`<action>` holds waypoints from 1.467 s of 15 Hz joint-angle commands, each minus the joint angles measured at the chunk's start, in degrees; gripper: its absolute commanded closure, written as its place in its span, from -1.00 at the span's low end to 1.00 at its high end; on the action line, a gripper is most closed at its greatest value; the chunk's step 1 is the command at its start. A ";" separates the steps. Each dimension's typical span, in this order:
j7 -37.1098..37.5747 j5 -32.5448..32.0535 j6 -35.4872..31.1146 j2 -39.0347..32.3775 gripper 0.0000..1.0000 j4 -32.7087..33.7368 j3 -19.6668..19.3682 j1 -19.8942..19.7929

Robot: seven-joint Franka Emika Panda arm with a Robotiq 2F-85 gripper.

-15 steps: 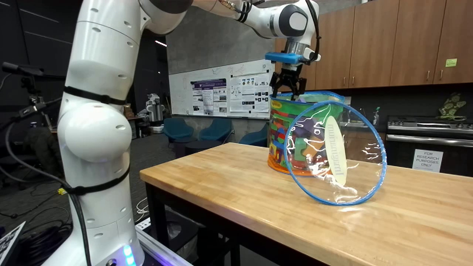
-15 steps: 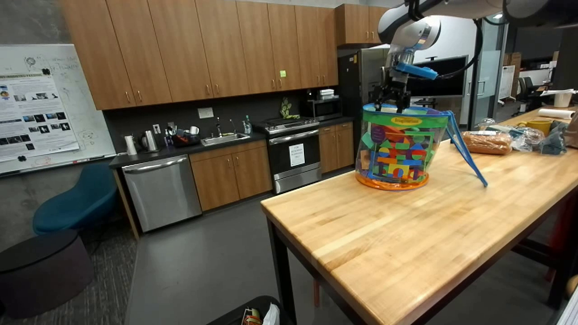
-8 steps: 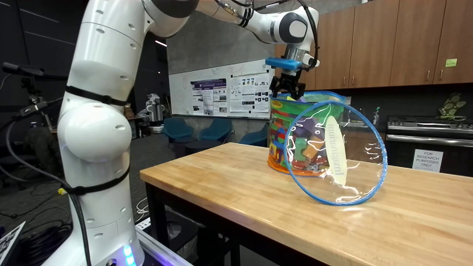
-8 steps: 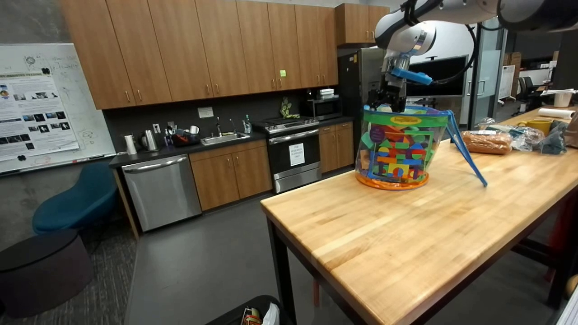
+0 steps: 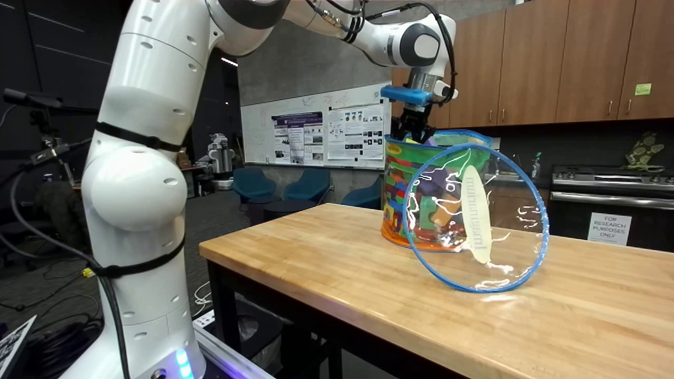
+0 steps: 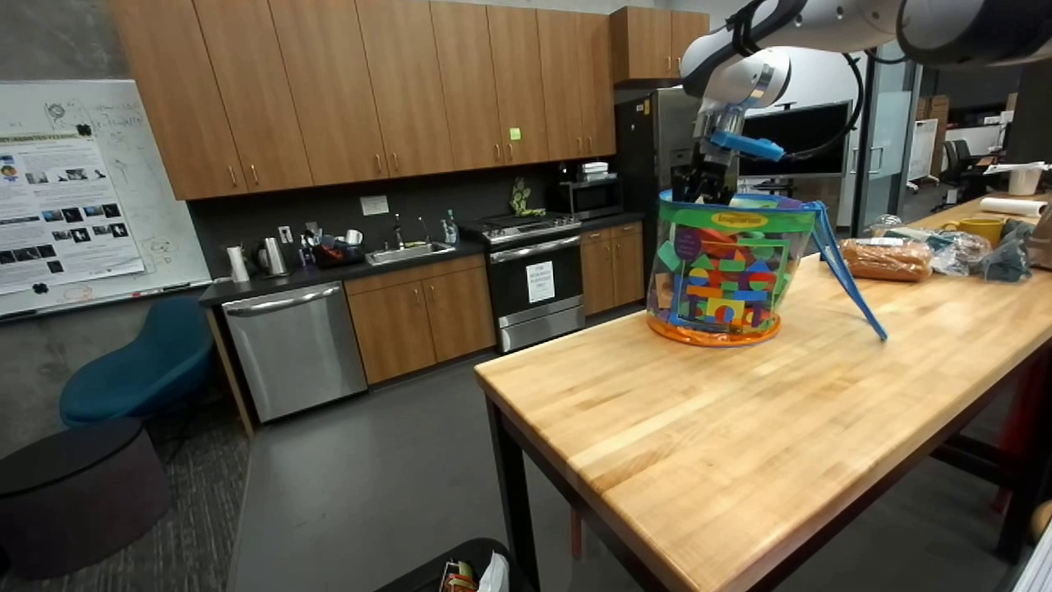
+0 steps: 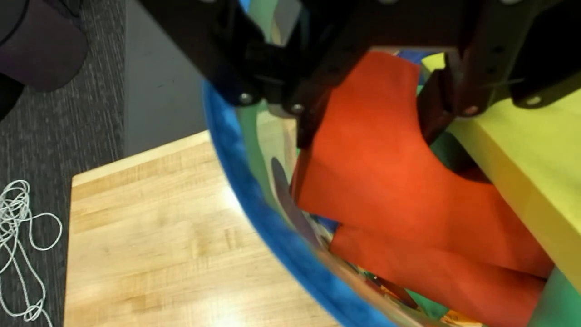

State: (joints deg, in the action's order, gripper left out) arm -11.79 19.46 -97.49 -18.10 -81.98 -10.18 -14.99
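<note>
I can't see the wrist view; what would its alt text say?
A black pincer straddles a red arched block inside a blue-rimmed plastic container, with a yellow block alongside. Outside are a wooden tabletop and, at lower left, a tangled white cord.

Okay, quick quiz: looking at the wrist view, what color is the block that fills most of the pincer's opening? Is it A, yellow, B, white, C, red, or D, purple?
C: the wrist view shows a red block squarely within the opening of the pincer, while the yellow block lies mostly toward that picture's right edge.
</note>
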 commanded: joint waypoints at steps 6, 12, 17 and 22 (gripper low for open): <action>-0.17 1.56 4.19 3.11 0.43 4.35 0.47 -2.86; -0.39 3.36 4.43 5.80 0.43 6.20 0.05 -2.57; -0.87 0.76 2.38 8.32 0.43 4.81 0.27 -1.10; -2.11 -4.62 -0.17 10.85 0.43 2.87 0.68 1.50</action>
State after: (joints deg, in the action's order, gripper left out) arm -12.69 18.49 -95.36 -10.54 -75.90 -10.01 -15.04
